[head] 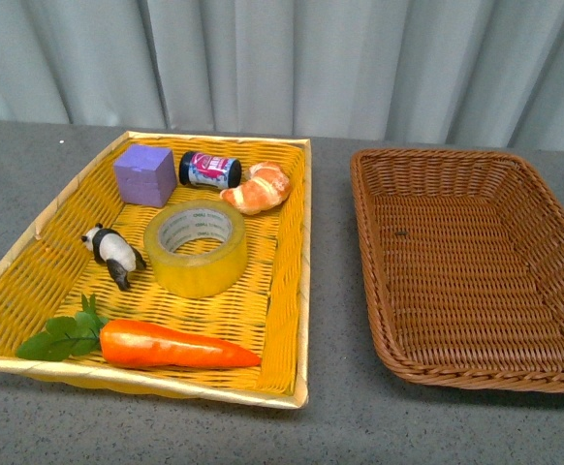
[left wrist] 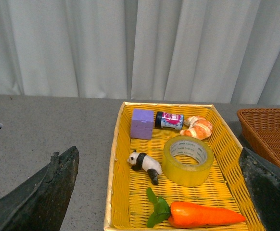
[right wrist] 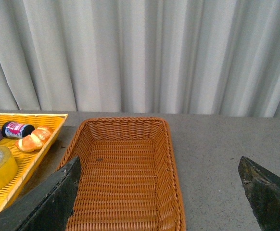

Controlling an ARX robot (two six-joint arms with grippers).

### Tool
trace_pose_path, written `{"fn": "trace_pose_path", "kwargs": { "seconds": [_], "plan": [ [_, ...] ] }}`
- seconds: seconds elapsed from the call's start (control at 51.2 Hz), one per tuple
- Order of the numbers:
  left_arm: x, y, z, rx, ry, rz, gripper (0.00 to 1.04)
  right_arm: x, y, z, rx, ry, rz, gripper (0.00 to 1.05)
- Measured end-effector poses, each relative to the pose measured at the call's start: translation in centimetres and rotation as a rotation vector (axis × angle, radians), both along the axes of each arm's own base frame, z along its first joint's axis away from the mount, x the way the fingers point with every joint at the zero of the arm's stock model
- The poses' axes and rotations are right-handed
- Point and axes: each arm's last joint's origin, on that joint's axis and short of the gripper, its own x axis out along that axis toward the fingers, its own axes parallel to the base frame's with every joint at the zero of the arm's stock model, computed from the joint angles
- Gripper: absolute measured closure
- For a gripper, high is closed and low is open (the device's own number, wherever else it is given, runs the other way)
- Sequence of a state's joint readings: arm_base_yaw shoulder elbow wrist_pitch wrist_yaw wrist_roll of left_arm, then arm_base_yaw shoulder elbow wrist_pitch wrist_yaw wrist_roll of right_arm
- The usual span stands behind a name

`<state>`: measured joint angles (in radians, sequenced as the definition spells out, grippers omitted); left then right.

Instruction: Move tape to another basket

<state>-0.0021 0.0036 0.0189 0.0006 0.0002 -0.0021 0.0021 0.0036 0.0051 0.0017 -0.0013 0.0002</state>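
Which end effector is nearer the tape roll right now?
Left. The left end effector faces the tape in the yellow tray; the right end effector faces the brown basket, tape off to one side.

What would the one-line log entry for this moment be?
tape: in yellow tray, ungrasped | basket: without tape | left gripper: open | right gripper: open

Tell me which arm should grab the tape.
Left, likely. The left pincer faces the yellow tray with the tape lying ahead between its open jaws; the right pincer faces the basket, the tape off at its view's edge.
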Motion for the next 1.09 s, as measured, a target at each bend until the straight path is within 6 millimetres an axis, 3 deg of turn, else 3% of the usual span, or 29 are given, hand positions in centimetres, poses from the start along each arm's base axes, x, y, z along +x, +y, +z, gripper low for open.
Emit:
{"fn": "trace_pose_path", "kwargs": {
  "seconds": [1.095],
  "plan": [
    [0.0,0.0,0.0,0.0,0.0,0.0,0.06,0.0,0.0,0.0,0.0,0.0,0.0,0.09]
  ]
}}
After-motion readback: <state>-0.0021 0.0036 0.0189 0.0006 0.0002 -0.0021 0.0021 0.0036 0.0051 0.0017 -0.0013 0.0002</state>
